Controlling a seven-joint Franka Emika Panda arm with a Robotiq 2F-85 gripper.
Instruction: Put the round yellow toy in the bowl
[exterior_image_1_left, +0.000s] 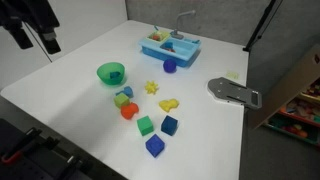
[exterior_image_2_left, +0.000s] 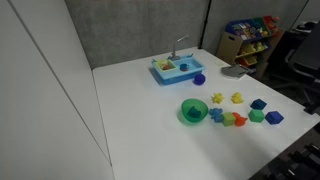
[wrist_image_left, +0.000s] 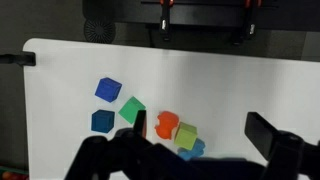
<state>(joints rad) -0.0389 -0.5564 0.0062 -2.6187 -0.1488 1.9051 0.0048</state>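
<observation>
One green bowl (exterior_image_1_left: 110, 73). One blue toy sink (exterior_image_1_left: 170, 45). Two yellow toys: one round yellow toy (exterior_image_1_left: 152, 88) and one longer yellow toy (exterior_image_1_left: 168, 104). One purple ball (exterior_image_1_left: 169, 67). Four blocks: one blue block (exterior_image_1_left: 154, 146), one dark blue block (exterior_image_1_left: 169, 124), one green block (exterior_image_1_left: 146, 125), one yellow-green block (exterior_image_1_left: 121, 100). One orange toy. One small light-blue toy (exterior_image_1_left: 126, 92). One grey flat object (exterior_image_1_left: 235, 91). One white table (exterior_image_1_left: 60, 90).
</observation>
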